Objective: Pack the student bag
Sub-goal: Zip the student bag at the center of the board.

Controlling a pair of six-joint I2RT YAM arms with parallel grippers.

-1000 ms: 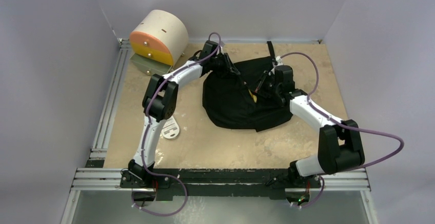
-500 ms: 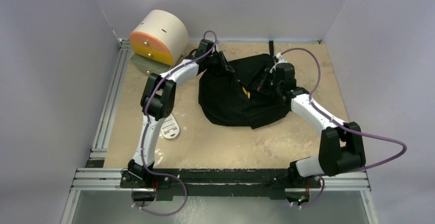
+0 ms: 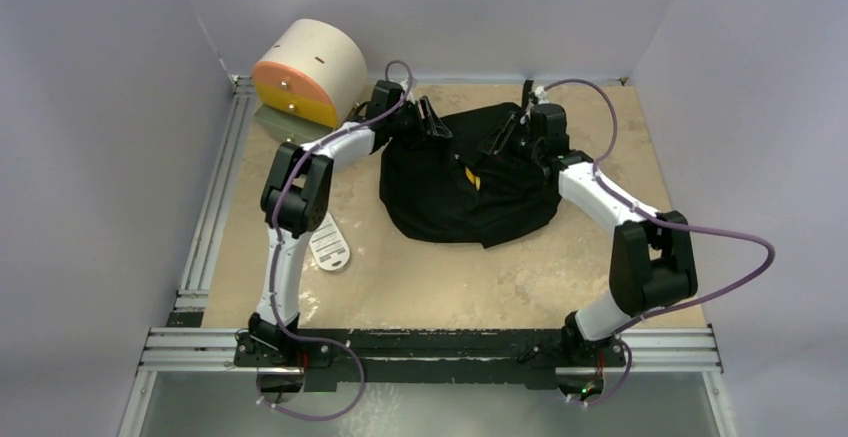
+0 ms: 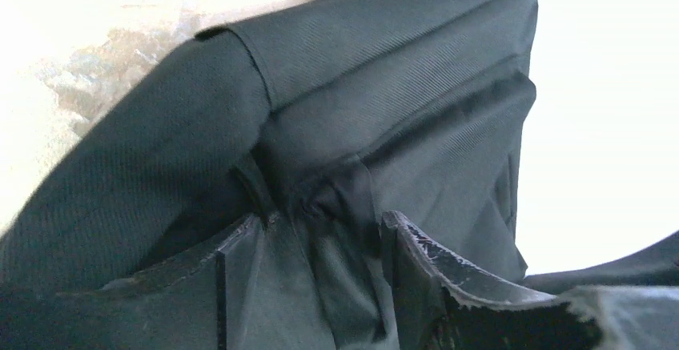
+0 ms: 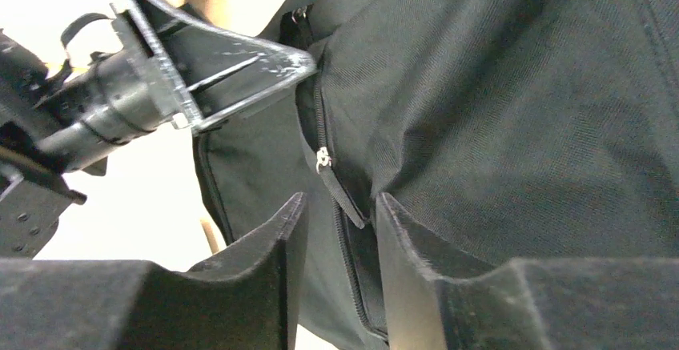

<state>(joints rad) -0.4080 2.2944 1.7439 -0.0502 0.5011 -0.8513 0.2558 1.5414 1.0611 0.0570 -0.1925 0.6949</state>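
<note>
Far half of the sandy tabletop (image 3: 430,287): a large, soft black fabric backpack (image 3: 450,207) lies slumped in a heap between the two arms.

- Left gripper (image 3: 436,129) is at the backpack's far-left upper edge. In the wrist view its fingers (image 4: 240,278) are open around a raised fold of the black cloth, which bunches up between them.
- Right gripper (image 3: 505,142) is at the far-right upper edge, facing the left one across the top of the backpack. Its fingers (image 5: 420,278) stand partly open with the zipper (image 5: 323,158) edge of the opening running down between them, not grasped.
- In the right wrist view the left gripper's tip touches the same opening edge from the other side.
- A small yellow item (image 3: 470,179) shows in the gap of the fabric between the grippers; too small to tell what it is.
- A cream-and-orange cylindrical box (image 3: 310,72) sits at the far-left corner, apart from the backpack.
- A flat white oval piece (image 3: 328,249) lies by the left arm, near the backpack's left side but not touching it.
</note>
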